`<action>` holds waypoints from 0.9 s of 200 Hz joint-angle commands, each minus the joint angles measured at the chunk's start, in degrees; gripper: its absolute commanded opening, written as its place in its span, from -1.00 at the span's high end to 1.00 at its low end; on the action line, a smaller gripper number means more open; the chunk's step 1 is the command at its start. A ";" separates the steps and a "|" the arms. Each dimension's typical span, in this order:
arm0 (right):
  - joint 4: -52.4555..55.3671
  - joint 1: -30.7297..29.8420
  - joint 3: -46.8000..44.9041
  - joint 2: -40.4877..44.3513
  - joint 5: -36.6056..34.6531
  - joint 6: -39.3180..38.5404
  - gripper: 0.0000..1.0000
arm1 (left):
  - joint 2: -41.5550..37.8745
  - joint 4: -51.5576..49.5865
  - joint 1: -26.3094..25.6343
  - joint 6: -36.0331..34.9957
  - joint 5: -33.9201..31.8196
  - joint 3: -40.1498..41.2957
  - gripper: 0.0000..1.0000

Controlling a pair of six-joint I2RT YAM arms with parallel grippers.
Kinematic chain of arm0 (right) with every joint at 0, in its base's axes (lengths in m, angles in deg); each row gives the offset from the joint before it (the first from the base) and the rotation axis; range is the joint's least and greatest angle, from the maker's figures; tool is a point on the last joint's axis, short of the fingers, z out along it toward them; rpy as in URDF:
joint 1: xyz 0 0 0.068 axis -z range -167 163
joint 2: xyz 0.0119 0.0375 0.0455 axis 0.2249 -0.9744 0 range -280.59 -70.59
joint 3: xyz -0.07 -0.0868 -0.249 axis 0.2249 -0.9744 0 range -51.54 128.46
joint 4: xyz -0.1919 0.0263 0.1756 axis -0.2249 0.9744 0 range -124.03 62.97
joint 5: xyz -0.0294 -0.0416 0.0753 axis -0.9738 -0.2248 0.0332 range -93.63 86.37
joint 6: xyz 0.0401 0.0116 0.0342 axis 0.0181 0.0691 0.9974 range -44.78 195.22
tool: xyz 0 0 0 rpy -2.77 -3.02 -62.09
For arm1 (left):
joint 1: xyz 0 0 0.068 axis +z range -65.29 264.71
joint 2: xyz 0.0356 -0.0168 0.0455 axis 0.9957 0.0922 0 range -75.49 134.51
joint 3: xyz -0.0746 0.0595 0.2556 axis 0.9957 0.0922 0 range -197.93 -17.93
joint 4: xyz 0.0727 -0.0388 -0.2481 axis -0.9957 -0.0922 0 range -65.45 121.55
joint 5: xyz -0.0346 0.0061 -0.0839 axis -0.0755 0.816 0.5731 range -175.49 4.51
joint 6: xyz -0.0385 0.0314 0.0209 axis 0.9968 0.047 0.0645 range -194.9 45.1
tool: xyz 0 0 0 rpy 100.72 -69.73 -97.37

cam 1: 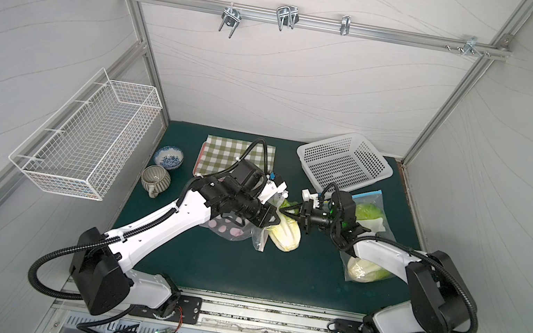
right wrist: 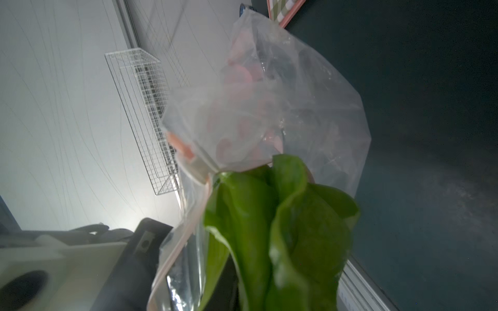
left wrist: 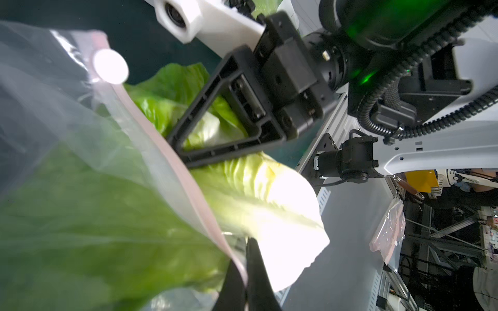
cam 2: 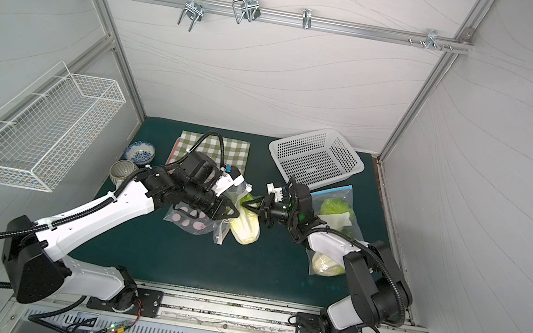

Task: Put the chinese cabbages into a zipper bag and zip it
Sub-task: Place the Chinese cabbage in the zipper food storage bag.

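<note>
Both claws are closed: the left claw (cam 1: 274, 217) pinches the pink edge of the clear zipper bag (cam 1: 232, 230), and the right claw (cam 1: 287, 209) squeezes the green leafy end of one cabbage (cam 1: 286, 238). That cabbage is over the middle of the tabletop (cam 1: 205, 263), touching the bag's edge. Two more cabbages (cam 1: 369, 212) sit in another bag (cam 1: 362, 200) nearby.

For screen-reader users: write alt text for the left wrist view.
A cabbage sits at the mouth of a clear zipper bag, pale base outside. The right hand grips its green leaves; the left hand pinches the bag's pink edge.
</note>
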 commanded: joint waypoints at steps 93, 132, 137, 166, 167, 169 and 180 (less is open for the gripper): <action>47.49 -6.71 15.20 11.50 -37.12 -21.32 1.00 | 3.05 4.53 -2.30 4.82 5.32 -1.40 0.83; 49.54 -9.66 17.88 10.32 -41.99 -20.87 1.00 | 4.20 6.28 -2.27 6.03 3.77 -0.37 0.81; 50.00 -9.76 18.70 9.82 -41.71 -21.75 1.00 | 4.41 6.15 -2.27 6.07 3.26 -0.35 0.81; 51.76 -10.31 19.08 10.03 -44.55 -24.63 1.00 | 4.79 5.12 -1.14 6.15 0.47 -0.49 0.75; 51.78 -10.32 19.00 10.11 -44.67 -24.67 1.00 | 4.79 5.16 -1.10 6.24 0.46 -0.42 0.75; 51.86 -10.36 18.90 10.13 -44.73 -24.83 1.00 | 4.79 5.23 -0.96 6.36 0.32 -0.37 0.75; 53.21 -10.45 19.05 10.29 -45.83 -25.84 1.00 | 5.00 5.73 -0.14 7.38 -0.22 0.06 0.73</action>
